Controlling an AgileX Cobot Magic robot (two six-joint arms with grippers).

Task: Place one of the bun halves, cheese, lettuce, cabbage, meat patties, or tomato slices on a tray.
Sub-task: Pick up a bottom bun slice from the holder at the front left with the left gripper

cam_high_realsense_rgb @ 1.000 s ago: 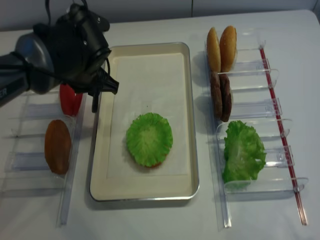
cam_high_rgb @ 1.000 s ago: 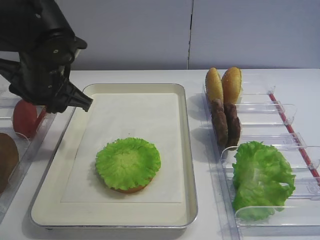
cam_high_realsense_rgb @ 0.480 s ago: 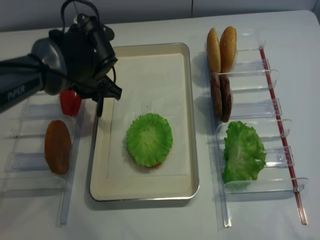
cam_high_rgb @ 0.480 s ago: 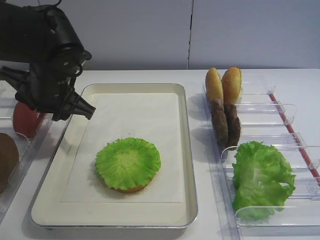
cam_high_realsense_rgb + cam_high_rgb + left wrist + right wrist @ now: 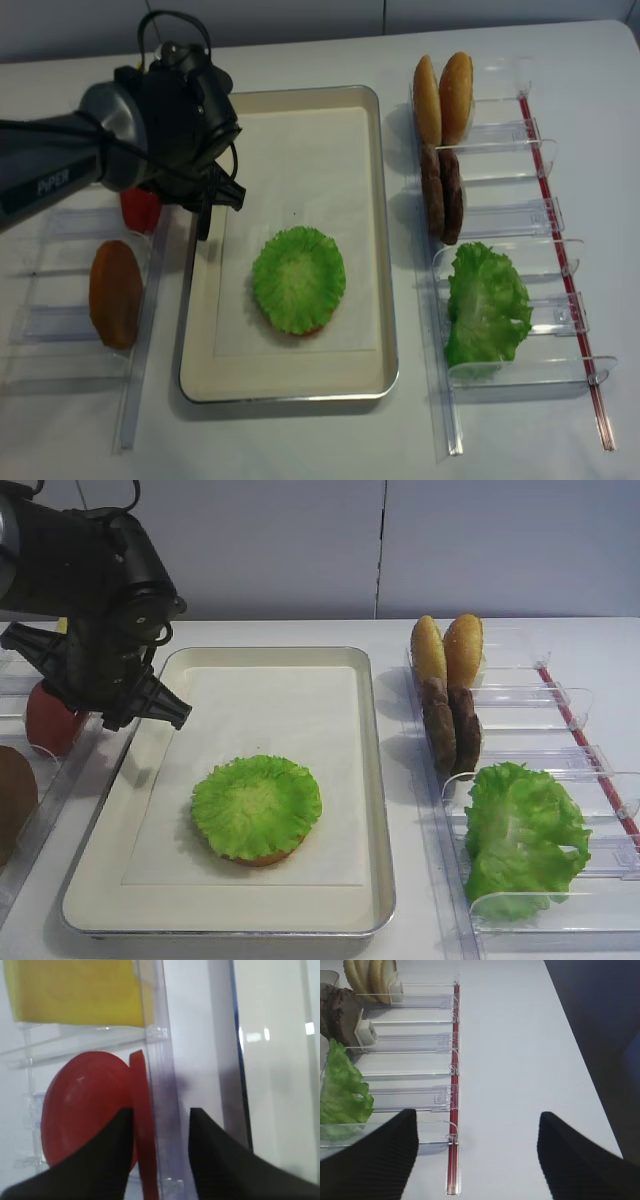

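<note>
My left gripper (image 5: 161,1120) hangs over the clear rack left of the tray (image 5: 370,780). Its jaws are open and narrow. They straddle a thin tomato slice (image 5: 145,1125) standing on edge and the rack's clear wall (image 5: 167,1110). A second tomato slice (image 5: 85,1105) stands behind the left finger (image 5: 107,1160). The cheese (image 5: 75,990) lies in the slot beyond. On the tray a round lettuce leaf (image 5: 256,805) covers a bun half (image 5: 262,860). Far right, my right gripper (image 5: 477,1125) is wide open and empty.
The right rack (image 5: 560,695) holds two bun halves (image 5: 447,648), two meat patties (image 5: 450,725) and a lettuce bunch (image 5: 522,835). A red strip (image 5: 454,1085) runs along its outer edge. A brown round piece (image 5: 115,293) stands in the left rack.
My left gripper has dropped lower beside the rack wall at the tray's left edge. Its jaws have narrowed around the tomato slice. Nothing else has moved.
</note>
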